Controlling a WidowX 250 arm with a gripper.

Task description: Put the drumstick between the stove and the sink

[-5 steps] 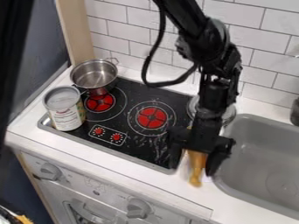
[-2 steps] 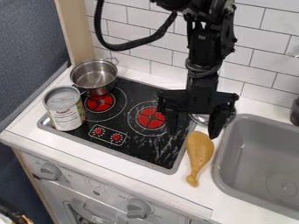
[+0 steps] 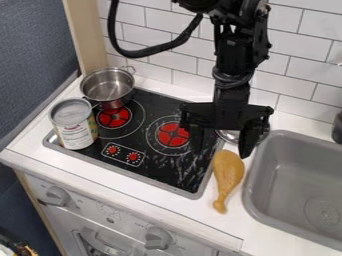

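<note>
The brown drumstick point(image 3: 228, 175) lies on the white counter strip between the black stove point(image 3: 157, 162) and the grey sink point(image 3: 300, 185), its thick end toward the wall and its narrow end toward the counter's front. Above and just behind its thick end hangs the black gripper point(image 3: 222, 150), with its two fingers spread wide and nothing between them. The gripper covers part of the stove's right edge.
A steel pot point(image 3: 108, 86) stands at the stove's back left, with a can point(image 3: 73, 125) in front of it. Behind the gripper, a metal lid or bowl point(image 3: 230, 136) lies partly hidden near the tiled wall.
The gripper has risen away from the drumstick, toward the wall, and now stands clear of it. The drumstick stays on the counter. Since the middle frame, nothing has visibly moved.
</note>
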